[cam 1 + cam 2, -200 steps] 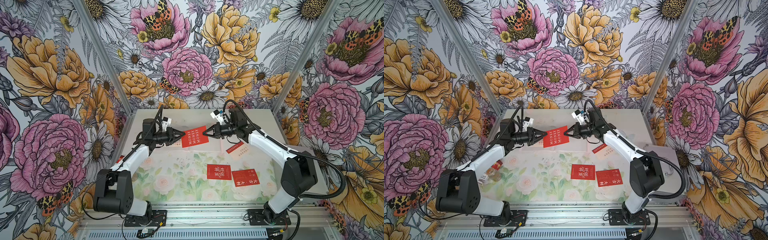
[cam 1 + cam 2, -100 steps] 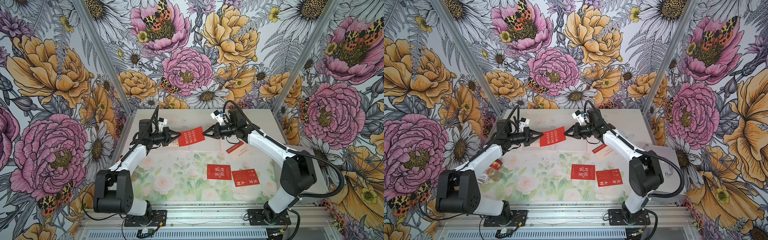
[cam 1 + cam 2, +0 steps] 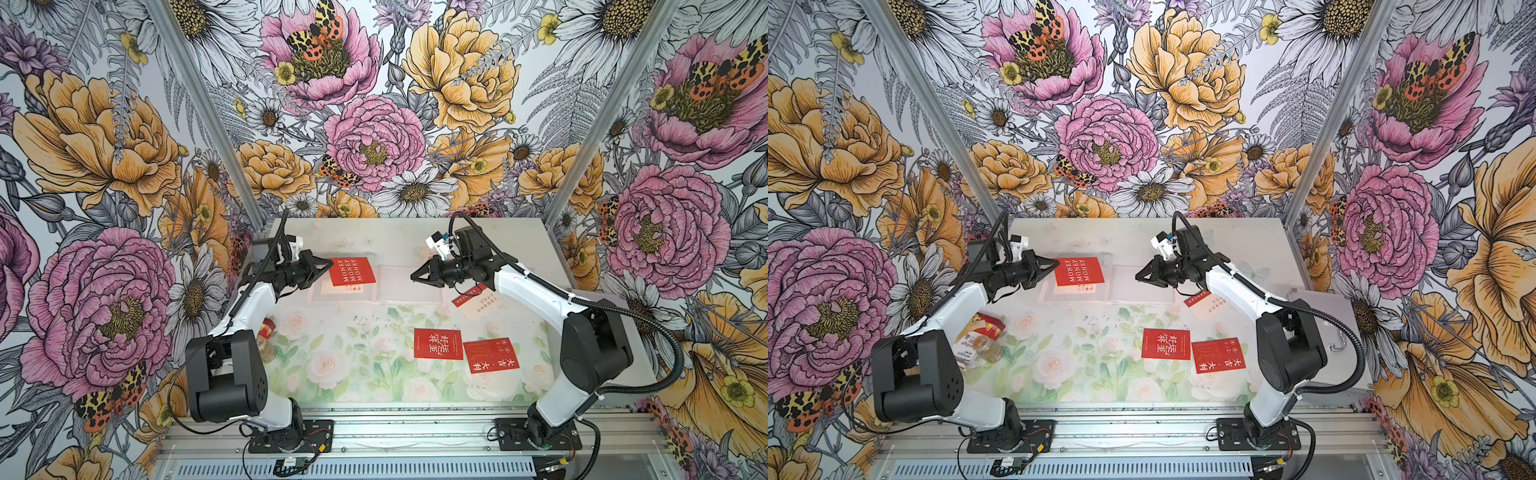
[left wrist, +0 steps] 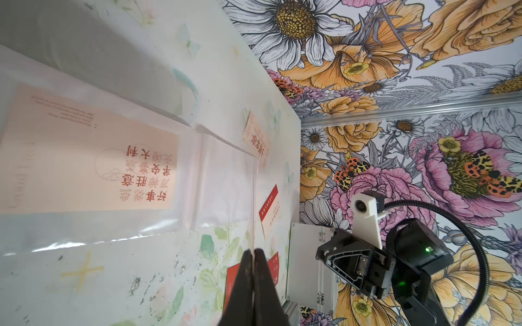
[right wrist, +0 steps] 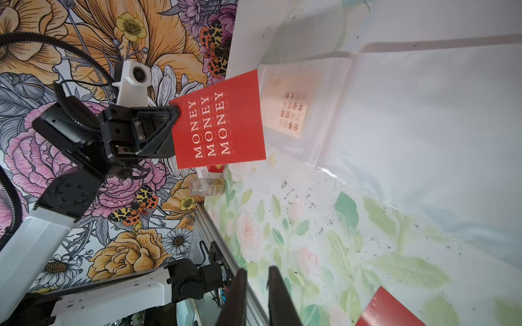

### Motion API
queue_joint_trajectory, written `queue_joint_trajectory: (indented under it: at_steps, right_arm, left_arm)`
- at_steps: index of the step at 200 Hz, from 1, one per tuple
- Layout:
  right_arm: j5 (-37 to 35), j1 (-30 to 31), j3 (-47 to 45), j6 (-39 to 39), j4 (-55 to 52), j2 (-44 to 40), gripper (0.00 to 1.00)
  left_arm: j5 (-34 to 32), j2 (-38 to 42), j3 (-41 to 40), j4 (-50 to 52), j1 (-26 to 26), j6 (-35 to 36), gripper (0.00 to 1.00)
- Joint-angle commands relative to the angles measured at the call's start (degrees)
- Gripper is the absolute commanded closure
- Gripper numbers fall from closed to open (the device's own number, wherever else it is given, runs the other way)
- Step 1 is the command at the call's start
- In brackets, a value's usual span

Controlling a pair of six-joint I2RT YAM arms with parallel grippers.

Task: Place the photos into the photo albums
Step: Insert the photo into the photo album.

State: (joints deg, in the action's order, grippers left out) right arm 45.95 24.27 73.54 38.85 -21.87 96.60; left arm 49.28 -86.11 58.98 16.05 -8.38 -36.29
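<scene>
From here the biggest thing is the floral mat [image 3: 332, 374] covering the table. At its far middle the album [image 3: 409, 284] lies open, both clear-sleeved pages flat.

My left gripper [image 3: 326, 264] is pressed together on one short edge of the red MONEY card [image 3: 352, 271]. It holds the card clear of the table above the album's left-hand page, as the right wrist view shows [image 5: 217, 124]. That page already holds a cream card [image 4: 90, 158] inside its sleeve.

My right gripper [image 3: 413, 276] hangs by the outer edge of the other page. Its jaws are slightly parted with nothing between them.

The other photos I can see are out on the mat:
- Two red cards [image 3: 438, 343] lie side by side near the right arm's base.
- A cream-and-red card [image 3: 473, 299] sits just under that arm's forearm.

I judge the step in hand to be sleeving the MONEY card, with most of the task left to do.

- **Finding the pocket:** I need an empty pocket and its open mouth. I can't make out the mouth in any view, so I'd go by the sleeve seams in the left wrist picture.
- **Sliding it in:** I'd lower the card at a shallow angle and lead with its free edge.
- **Holding the page:** the film looks slack and glossy, so the right gripper should probably pin or lift it while the left pushes
</scene>
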Motion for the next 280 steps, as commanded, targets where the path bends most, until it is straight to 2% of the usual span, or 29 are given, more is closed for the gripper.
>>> queue_joint_trajectory:
  at_steps: [1, 47, 121, 200, 280]
  right_arm:
    - [-2.12, -0.47, -0.33, -2.93, -2.39, 0.59, 0.83]
    - [-3.5, -0.84, -3.62, -3.69, -3.39, -1.85, 0.83]
    - [-3.5, -1.4, -4.81, -4.65, -4.48, -2.14, 0.83]
    - [-3.18, -1.95, -4.03, -5.67, -6.19, -2.43, 0.83]
    - [-2.93, -2.86, -3.82, -7.43, -8.85, -3.27, 0.82]
  left_arm:
    - [-5.39, -2.85, 3.72, 2.63, 0.33, 3.73, 1.0]
    - [-12.04, -8.96, 10.19, 8.27, 1.88, 8.19, 1.0]
    - [-11.92, -15.9, 16.65, 8.36, 7.37, 9.24, 1.0]
    - [-14.72, -19.89, 19.46, 10.41, 8.45, 13.84, 1.0]
    - [-14.34, -21.5, 20.53, 11.33, 10.49, 13.92, 1.0]
